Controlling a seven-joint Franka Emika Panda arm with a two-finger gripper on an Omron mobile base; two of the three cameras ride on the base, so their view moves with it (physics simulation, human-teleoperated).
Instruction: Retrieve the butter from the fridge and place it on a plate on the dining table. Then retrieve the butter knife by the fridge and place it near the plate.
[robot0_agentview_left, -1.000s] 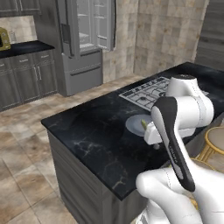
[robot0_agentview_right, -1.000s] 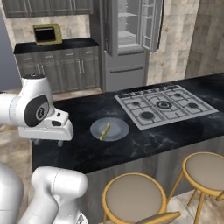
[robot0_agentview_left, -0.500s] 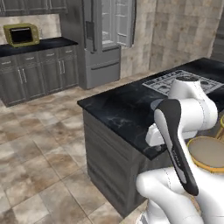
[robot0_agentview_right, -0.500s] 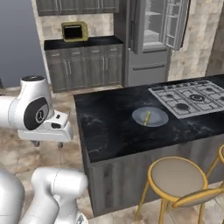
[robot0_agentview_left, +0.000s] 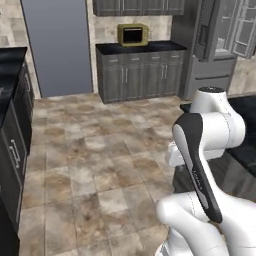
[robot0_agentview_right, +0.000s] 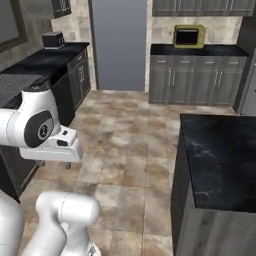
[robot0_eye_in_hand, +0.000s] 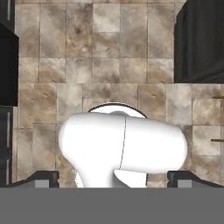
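Brown stone floor tiles (robot0_agentview_left: 100, 150) are spreading toward grey cabinets (robot0_agentview_left: 137, 75) carrying a yellow toaster oven (robot0_agentview_left: 133, 34), beside a blue-grey wall panel (robot0_agentview_right: 119, 45).

1. A yellow toaster oven (robot0_agentview_left: 133, 34) sits on the black-topped wall counter (robot0_agentview_left: 140, 48) — grey cabinets below it.
2. The fridge (robot0_agentview_left: 220, 47) stands at the upper right, its doors open.
3. A corner of the dining table (robot0_agentview_left: 248, 125) shows behind the white arm (robot0_agentview_left: 207, 150).
4. Tan stone floor tiles (robot0_agentview_left: 95, 165) — mid-frame.
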